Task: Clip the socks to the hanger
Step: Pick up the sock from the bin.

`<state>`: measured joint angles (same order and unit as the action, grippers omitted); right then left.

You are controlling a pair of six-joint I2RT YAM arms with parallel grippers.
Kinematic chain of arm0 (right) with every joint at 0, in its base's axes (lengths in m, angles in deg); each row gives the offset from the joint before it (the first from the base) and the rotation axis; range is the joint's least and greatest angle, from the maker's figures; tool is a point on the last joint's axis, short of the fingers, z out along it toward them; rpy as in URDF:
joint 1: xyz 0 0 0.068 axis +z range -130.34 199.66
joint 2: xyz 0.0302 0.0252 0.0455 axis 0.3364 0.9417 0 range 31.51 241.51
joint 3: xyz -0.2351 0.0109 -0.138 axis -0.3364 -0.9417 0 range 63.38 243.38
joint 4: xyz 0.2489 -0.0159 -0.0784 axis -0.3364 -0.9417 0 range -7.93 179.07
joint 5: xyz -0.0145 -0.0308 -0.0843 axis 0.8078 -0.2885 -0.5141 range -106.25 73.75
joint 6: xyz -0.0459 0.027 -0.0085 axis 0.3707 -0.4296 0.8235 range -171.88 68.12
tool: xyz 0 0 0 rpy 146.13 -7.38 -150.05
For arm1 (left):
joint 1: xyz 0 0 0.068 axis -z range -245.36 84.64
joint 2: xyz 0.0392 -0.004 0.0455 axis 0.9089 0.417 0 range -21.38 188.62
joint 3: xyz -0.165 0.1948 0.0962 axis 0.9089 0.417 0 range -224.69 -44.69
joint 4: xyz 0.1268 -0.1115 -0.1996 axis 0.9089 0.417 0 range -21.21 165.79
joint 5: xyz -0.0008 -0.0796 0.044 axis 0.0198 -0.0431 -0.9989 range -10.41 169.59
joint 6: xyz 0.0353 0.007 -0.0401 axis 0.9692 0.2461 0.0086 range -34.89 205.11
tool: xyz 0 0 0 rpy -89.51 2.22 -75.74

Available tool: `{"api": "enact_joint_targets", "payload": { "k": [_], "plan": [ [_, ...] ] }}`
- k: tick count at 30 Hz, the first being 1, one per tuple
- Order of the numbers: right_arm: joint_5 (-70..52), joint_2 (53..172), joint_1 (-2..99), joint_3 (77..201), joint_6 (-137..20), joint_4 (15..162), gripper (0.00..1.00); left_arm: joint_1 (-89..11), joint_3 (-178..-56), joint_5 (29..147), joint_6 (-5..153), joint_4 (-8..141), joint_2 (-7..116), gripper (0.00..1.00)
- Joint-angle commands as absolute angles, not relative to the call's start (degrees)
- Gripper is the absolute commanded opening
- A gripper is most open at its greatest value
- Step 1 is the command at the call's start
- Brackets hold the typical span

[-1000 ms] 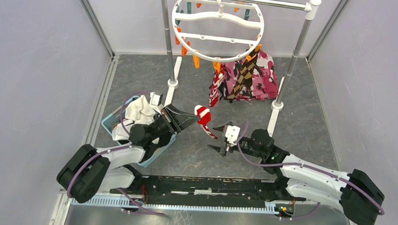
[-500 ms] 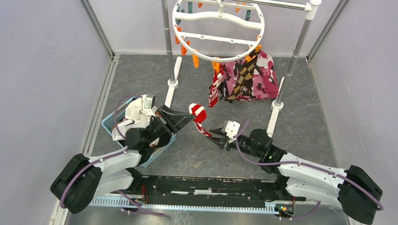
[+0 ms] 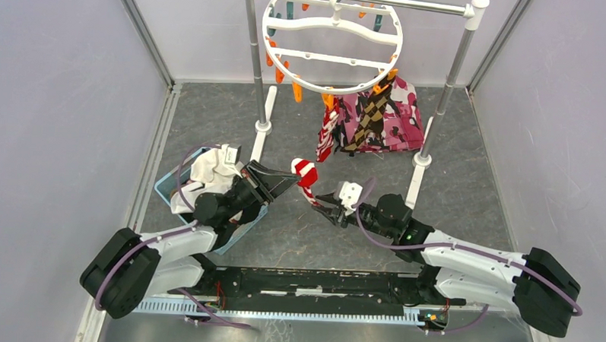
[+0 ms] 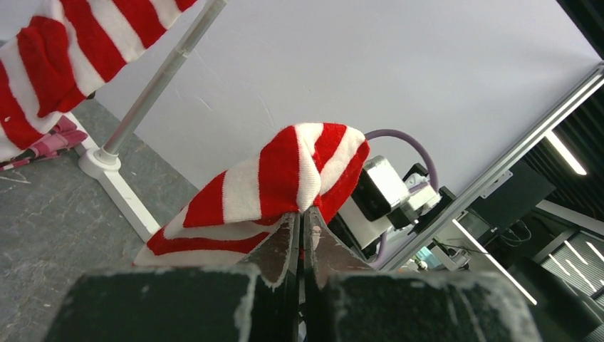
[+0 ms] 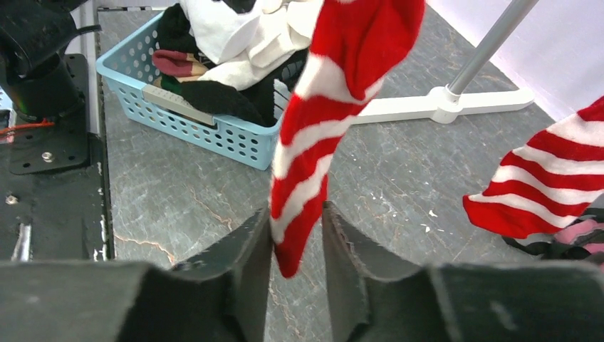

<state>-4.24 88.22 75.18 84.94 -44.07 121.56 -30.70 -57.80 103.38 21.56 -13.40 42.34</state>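
Observation:
A red-and-white striped sock (image 3: 306, 175) hangs in the air between the arms. My left gripper (image 3: 291, 176) is shut on its upper fold (image 4: 285, 171), jaws pressed together (image 4: 300, 217). My right gripper (image 3: 323, 206) is open, its fingers on either side of the sock's hanging lower end (image 5: 320, 121); the left finger touches it and a gap shows at the right (image 5: 298, 221). The hanger (image 3: 330, 59) hangs from the rail at the back, with another striped sock (image 3: 330, 134) and an argyle sock (image 3: 370, 112) hanging from its near rim.
A blue basket (image 3: 165, 183) with white cloth (image 3: 212, 172) and dark socks sits by my left arm, also in the right wrist view (image 5: 178, 117). The camouflage cloth (image 3: 401, 117) hangs behind the hung socks. The rail's poles and white feet (image 3: 262, 128) stand on the grey floor.
My right gripper has moved up and left to the sock's lower end and narrowed around it. My left gripper has barely moved.

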Motion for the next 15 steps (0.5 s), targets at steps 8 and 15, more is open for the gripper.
{"api": "enact_joint_targets", "payload": {
  "k": [8, 15],
  "plan": [
    [-3.77, 88.42, 75.69, 85.36, -49.9, 125.62, 0.0, -30.54, -58.68, 98.83, 24.4, -8.09, 45.87, 0.27],
    [-9.84, 83.88, 75.24, 76.72, -64.75, 133.47, 0.0, -32.25, -61.83, 98.43, 32.28, 8.81, 44.58, 0.6]
  ]
}}
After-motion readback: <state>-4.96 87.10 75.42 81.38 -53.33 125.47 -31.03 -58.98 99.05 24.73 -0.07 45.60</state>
